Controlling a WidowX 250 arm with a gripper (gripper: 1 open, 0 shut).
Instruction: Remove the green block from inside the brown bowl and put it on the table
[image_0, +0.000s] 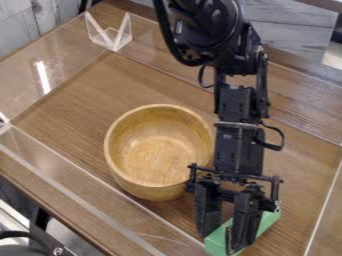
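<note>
While the brown bowl (160, 152) sits on the table (94, 95) with nothing inside — just bare wood grain — the green block (263, 226) is outside it, low at the bowl's right-front side, near the clear acrylic wall (107, 225). Block: small, bright green, only partly visible at the fingertips and below them. Gripper (235, 228) is clamped on the green block, jaws drawn in around it, black arm (227, 90) rising just right of the bowl's rim.
</note>
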